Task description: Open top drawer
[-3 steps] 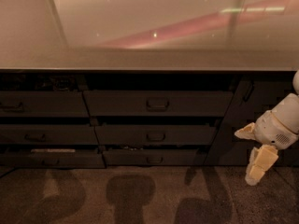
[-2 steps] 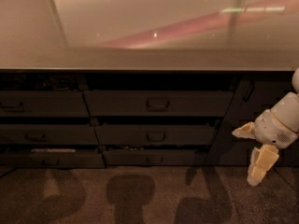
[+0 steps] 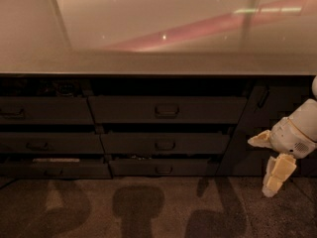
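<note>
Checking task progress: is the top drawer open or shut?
Shut: top drawer front flush with the neighbouring drawer; gripper open at lower right, apart from it.

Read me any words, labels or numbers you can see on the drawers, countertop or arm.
None: no text can be read anywhere.
The top drawer front shows only its loop handle.
The countertop carries only light reflections.
The gripper, lower right beside the cabinet, fingers spread, bears no legible marking.

It looks like an office workroom: a long table [image 3: 148, 63] with a shiny pale top, rows of dark drawers [image 3: 124, 144] under it, speckled floor [image 3: 292, 217]. The pincer [image 3: 258, 167] hangs low right, fingers apart.
</note>
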Available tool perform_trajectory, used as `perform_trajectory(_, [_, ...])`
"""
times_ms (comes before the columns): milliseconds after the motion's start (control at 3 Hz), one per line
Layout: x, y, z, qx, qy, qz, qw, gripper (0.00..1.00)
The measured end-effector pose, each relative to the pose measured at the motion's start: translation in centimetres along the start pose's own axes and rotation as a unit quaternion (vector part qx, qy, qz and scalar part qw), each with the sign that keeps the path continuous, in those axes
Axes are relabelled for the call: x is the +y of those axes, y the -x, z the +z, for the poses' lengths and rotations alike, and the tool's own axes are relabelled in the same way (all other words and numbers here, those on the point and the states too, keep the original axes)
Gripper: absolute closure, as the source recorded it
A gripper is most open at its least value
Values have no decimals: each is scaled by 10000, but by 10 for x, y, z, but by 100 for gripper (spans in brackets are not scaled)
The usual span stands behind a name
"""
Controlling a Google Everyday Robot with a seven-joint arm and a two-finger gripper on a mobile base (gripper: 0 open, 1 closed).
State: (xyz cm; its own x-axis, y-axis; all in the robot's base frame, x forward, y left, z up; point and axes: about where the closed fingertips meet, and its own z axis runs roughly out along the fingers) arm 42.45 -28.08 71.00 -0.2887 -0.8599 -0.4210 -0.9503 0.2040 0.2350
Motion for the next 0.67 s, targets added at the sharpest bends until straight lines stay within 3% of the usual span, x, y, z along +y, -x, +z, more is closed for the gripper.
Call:
perform_trajectory(333, [-4,4,0,664,175,-316,9971,0])
perform_trajectory(667, [-9,4,4,828,183,-392,9956,0])
